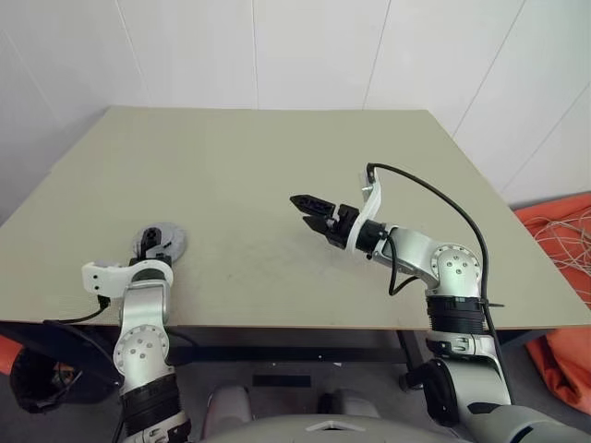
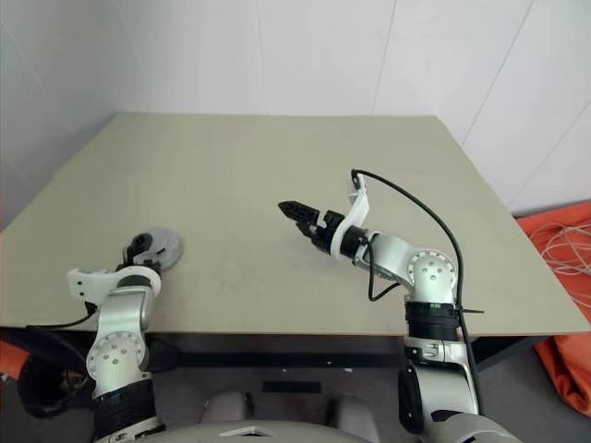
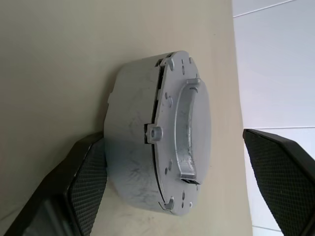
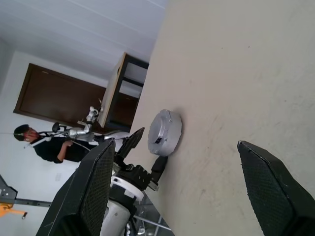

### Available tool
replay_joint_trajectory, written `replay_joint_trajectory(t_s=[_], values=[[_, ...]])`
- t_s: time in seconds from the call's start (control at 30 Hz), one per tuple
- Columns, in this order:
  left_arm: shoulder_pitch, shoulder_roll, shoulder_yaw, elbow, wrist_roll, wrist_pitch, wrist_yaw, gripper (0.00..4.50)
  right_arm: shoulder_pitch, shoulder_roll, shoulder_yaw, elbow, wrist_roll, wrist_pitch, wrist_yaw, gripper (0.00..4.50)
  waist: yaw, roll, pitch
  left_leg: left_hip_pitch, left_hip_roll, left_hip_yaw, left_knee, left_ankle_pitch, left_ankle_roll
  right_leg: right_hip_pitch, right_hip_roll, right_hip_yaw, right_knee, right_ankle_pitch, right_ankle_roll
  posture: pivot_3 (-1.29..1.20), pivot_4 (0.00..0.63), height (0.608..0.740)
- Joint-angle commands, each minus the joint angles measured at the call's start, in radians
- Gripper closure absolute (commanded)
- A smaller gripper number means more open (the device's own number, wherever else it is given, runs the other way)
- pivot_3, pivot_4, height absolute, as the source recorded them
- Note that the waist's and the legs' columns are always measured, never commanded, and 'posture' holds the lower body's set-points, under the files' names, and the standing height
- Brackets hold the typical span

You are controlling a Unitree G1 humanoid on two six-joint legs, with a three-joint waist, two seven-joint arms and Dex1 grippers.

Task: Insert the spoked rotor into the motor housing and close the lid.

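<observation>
The motor housing point(image 1: 168, 242) is a grey round puck near the table's front left edge. In the left wrist view its lid point(image 3: 189, 132) lies shut on the housing point(image 3: 133, 147). The spoked rotor is hidden. My left gripper point(image 1: 150, 247) is open, with one finger point(image 3: 88, 182) close by the housing's side and the other finger point(image 3: 280, 177) well clear of the lid. My right gripper point(image 1: 303, 210) hovers open and empty over the middle of the table. The right wrist view shows the housing point(image 4: 165, 132) with the left gripper point(image 4: 140, 150) beside it.
The beige table point(image 1: 277, 166) stands against white walls. An orange heap with pale cords point(image 1: 563, 268) lies on the floor at the right. A dark bag point(image 1: 37, 378) sits under the table's left front. A person point(image 4: 44, 145) and a cabinet point(image 4: 123, 88) show far off.
</observation>
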Motion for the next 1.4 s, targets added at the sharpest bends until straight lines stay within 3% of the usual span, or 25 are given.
replay_joint_trajectory(t_s=[0.03, 0.2, 0.3, 0.43, 0.57, 0.77, 0.87, 0.93, 1.07, 1.2, 1.4], values=[[0.073, -0.079, -0.005, -0.037, -0.023, 0.023, 0.118, 0.01, -0.017, 0.005, -0.012, -0.006, 0.005, 0.0, 0.009, 0.0, -0.001, 0.0, -0.001, 0.0, 0.0, 0.0, 0.0, 0.0, 0.0, 0.0, 0.0, 0.0, 0.0, 0.0, 0.0, 0.0, 0.0, 0.74], [0.134, -0.049, -0.044, -0.11, -0.107, 0.1, 0.228, 0.01, -0.021, 0.013, -0.009, 0.001, 0.0, 0.002, 0.012, 0.0, -0.006, 0.004, -0.004, 0.0, 0.0, 0.0, 0.0, -0.001, 0.002, 0.0, 0.0, 0.0, -0.001, 0.0, 0.0, 0.0, 0.0, 0.74], [0.136, 0.002, -0.107, -0.179, -0.226, 0.191, 0.262, 0.01, -0.025, 0.013, -0.006, 0.003, -0.001, 0.009, 0.02, 0.0, -0.005, 0.008, -0.008, -0.001, -0.001, 0.0, 0.001, -0.001, 0.002, 0.0, -0.001, 0.0, -0.001, -0.002, -0.002, 0.0, 0.0, 0.74], [0.081, 0.085, -0.189, -0.246, -0.374, 0.29, 0.211, 0.01, -0.022, -0.003, -0.003, -0.007, -0.022, 0.019, 0.037, 0.0, 0.016, 0.008, -0.008, -0.004, -0.001, 0.0, 0.005, -0.001, 0.002, -0.002, -0.001, -0.001, -0.001, -0.003, -0.003, 0.0, 0.0, 0.74], [0.024, 0.175, -0.242, -0.255, -0.382, 0.351, 0.061, 0.01, 0.002, -0.041, 0.005, -0.051, -0.086, 0.02, 0.105, 0.0, 0.008, 0.004, -0.006, -0.007, 0.001, 0.0, 0.013, -0.001, 0.002, -0.001, -0.001, -0.001, -0.001, -0.001, 0.0, 0.0, 0.0, 0.74], [0.017, 0.366, -0.294, -0.238, -0.18, 0.415, -0.238, 0.01, 0.066, -0.082, 0.023, -0.144, -0.197, -0.019, 0.211, 0.0, 0.001, 0.004, -0.006, -0.006, 0.001, 0.0, 0.015, -0.001, 0.003, -0.002, -0.001, 0.0, -0.001, 0.0, 0.002, 0.0, 0.0, 0.74], [0.049, 0.492, -0.357, -0.242, 0.054, 0.384, -0.46, 0.01, 0.106, -0.097, 0.046, -0.199, -0.283, -0.07, 0.279, 0.0, 0.002, 0.004, -0.006, -0.006, 0.001, 0.0, 0.014, -0.001, 0.003, -0.004, 0.0, 0.0, -0.001, 0.0, 0.002, 0.0, 0.0, 0.74], [0.077, 0.526, -0.394, -0.226, 0.196, 0.327, -0.557, 0.01, 0.128, -0.109, 0.071, -0.234, -0.364, -0.128, 0.328, 0.0, 0.004, 0.005, -0.006, -0.007, 0.001, 0.0, 0.014, -0.002, 0.003, -0.004, 0.0, 0.0, -0.001, 0.0, 0.002, 0.0, 0.0, 0.74], [0.119, 0.51, -0.435, -0.187, 0.409, 0.208, -0.668, 0.01, 0.167, -0.144, 0.155, -0.283, -0.572, -0.289, 0.444, 0.0, 0.005, 0.005, -0.005, -0.007, 0.0, 0.001, 0.014, -0.004, 0.006, -0.004, -0.002, 0.001, -0.001, 0.0, 0.002, 0.0, 0.0, 0.74], [0.143, 0.469, -0.48, -0.144, 0.592, 0.066, -0.762, 0.01, 0.239, -0.218, 0.312, -0.314, -0.886, -0.578, 0.582, 0.0, 0.007, 0.005, -0.005, -0.007, 0.0, 0.001, 0.014, -0.005, 0.008, -0.003, -0.002, 0.001, -0.002, 0.0, 0.001, 0.0, 0.0, 0.74], [0.185, 0.421, -0.506, -0.116, 0.736, -0.054, -0.867, 0.01, 0.325, -0.196, 0.327, -0.27, -1.069, -0.858, 0.654, 0.0, 0.001, 0.005, -0.004, -0.006, 0.0, 0.001, 0.013, -0.006, 0.01, -0.004, -0.003, 0.001, -0.002, 0.0, 0.001, 0.0, 0.0, 0.74]])
